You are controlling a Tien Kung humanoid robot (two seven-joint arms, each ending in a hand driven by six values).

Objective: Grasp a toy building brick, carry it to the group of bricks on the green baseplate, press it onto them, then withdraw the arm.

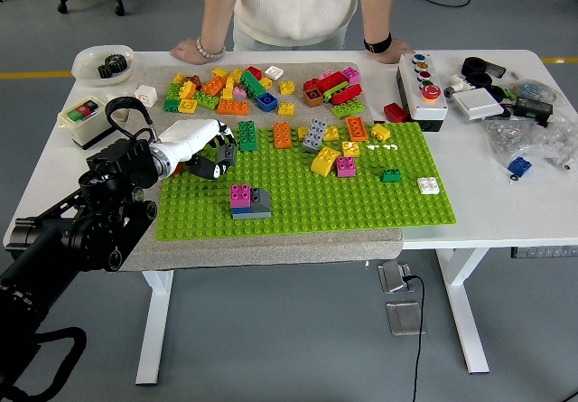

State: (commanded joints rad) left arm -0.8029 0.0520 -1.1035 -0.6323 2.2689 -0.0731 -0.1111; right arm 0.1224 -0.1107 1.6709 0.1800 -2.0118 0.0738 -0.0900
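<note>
**Left hand over the baseplate's far-left corner, loose bricks just beyond it**

The left hand hangs over the far-left part of the green baseplate, white palm up top and dark fingers curled downward. Whether they grip a brick cannot be told; something small and grey sits at the fingertips, too unclear to name. The right hand is not in view.

What the coming move turns on is the side-by-side spacing. A green brick stands just to the hand's right, nearly touching the fingers, its long axis running away from the robot. The group of bricks, pink on grey and blue, lies nearer the robot and a little right of the hand, close by. The loose pile of bricks spreads beyond the hand on the cloth-covered counter, near the person's hands resting at the far edge.

The left arm is the only candidate for either reach.
</note>
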